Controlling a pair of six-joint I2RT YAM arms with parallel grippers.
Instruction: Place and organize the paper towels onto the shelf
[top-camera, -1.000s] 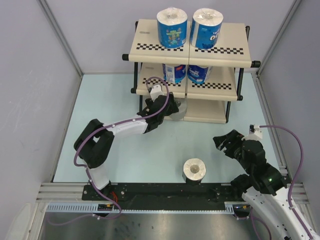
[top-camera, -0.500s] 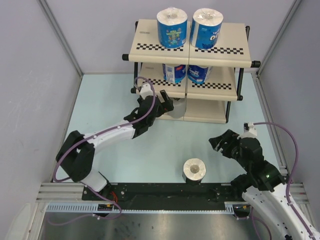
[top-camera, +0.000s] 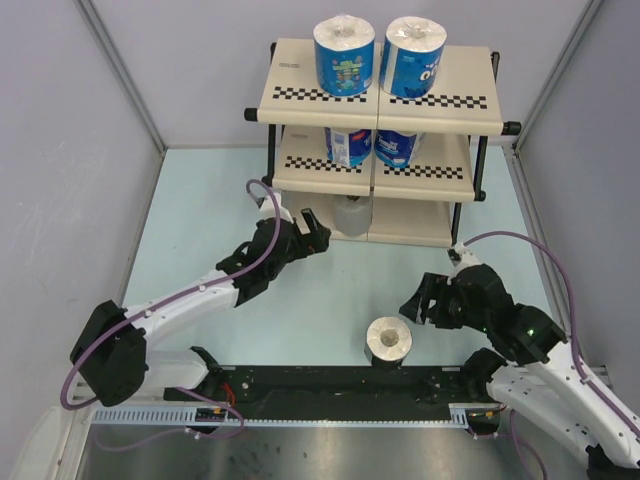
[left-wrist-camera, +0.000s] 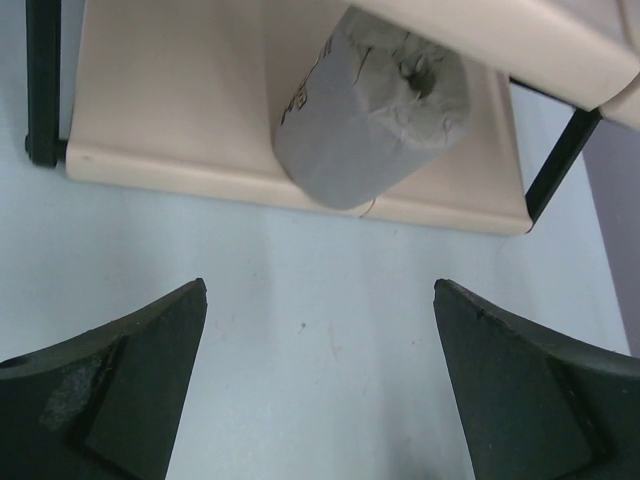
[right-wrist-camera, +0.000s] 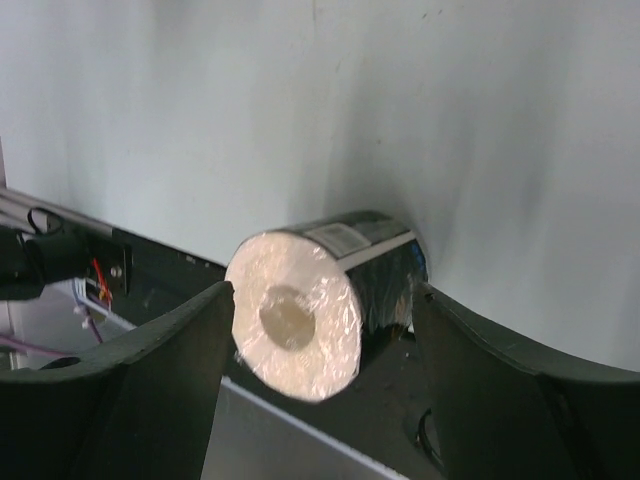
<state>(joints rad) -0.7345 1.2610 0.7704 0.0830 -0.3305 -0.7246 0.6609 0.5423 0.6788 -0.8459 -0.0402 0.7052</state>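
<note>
The shelf (top-camera: 298, 82) stands at the back. Two blue-wrapped paper towels (top-camera: 344, 54) stand on its top board and two more (top-camera: 348, 145) on the middle board. The plain grey roll (top-camera: 352, 213) stands on the bottom board; in the left wrist view this roll (left-wrist-camera: 370, 110) stands on the cream board (left-wrist-camera: 170, 120). My left gripper (top-camera: 312, 232) is open and empty, just in front of the grey roll and apart from it (left-wrist-camera: 320, 380). The dark-wrapped roll (top-camera: 388, 340) stands near the front edge. My right gripper (top-camera: 416, 300) is open, its jaws above and to the right of that roll (right-wrist-camera: 310, 300) without touching it.
Grey walls close in the pale blue table on the left, back and right. The black rail (top-camera: 330, 385) with the arm bases runs along the near edge, right in front of the dark-wrapped roll. The shelf's black frame legs (left-wrist-camera: 42, 80) stand at the board corners.
My left gripper has drawn back from the grey roll on the bottom board toward the left. My right gripper has moved left and down toward the dark-wrapped roll.
</note>
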